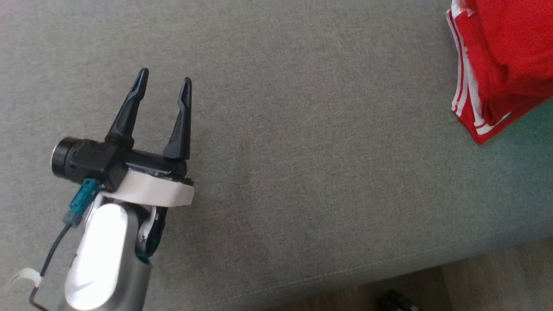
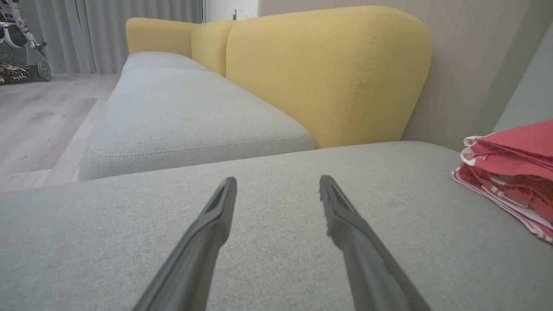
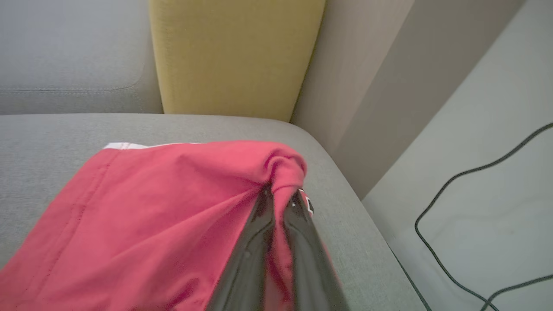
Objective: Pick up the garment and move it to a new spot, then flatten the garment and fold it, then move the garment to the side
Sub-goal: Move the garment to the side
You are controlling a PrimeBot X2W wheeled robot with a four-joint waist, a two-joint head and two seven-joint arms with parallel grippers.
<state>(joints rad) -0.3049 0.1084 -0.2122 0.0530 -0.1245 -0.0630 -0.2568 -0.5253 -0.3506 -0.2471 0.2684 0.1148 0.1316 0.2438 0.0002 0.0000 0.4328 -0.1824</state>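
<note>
Grey sofa cushion, woven fabric, with a yellow backrest standing along its far edge. A second grey seat runs alongside the backrest, with wooden floor and pale curtains beyond it.

Garment: red cloth with white stripe edging, lying on the grey cushion in stacked layers. It sits off the end of the yellow backrest, near the cushion's rounded corner. Part of it runs out of the head view.

Left tool: fingers spread wide, nothing between them. It is over bare cushion in front of the yellow backrest, well apart from the garment. The fingertips do not touch the cushion.

Right tool: fingers pressed together, pinching a bunched fold of the garment. The cloth gathers into a small knot at the fingertips, and red fabric shows between the fingers. This grip is at the garment's end farthest from the yellow backrest's middle, beside the cushion corner.

Black cable hangs against the pale wall past that end of the backrest.
</note>
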